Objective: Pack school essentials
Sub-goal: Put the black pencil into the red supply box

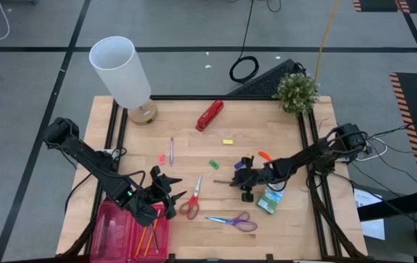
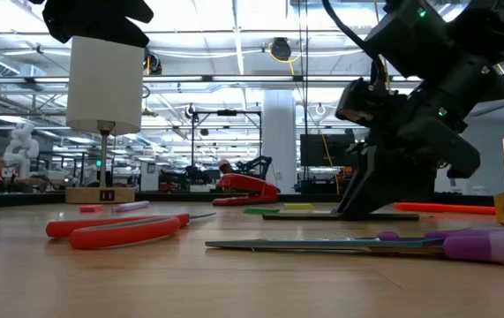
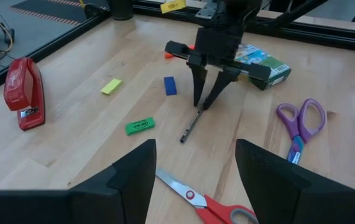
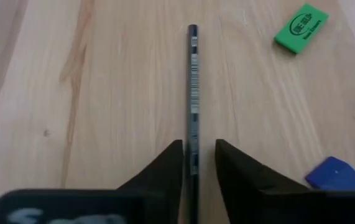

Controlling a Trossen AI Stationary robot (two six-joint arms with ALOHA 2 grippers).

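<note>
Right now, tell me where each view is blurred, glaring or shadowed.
Low view: purple scissors up close look soft, ceiling lights glare. Right wrist view: right end effector blurry, the pen between its fingers sharper. Left wrist view: left end effector dark and soft. High view: evenly lit.

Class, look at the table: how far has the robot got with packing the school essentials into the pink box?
Done: orange pencils lie in the pink box. In hand: the right tool is closing around a dark pen lying on the table. Left: red scissors, purple scissors, the crayon box and small erasers remain on the table. The left tool waits open beside the pink box.
</note>
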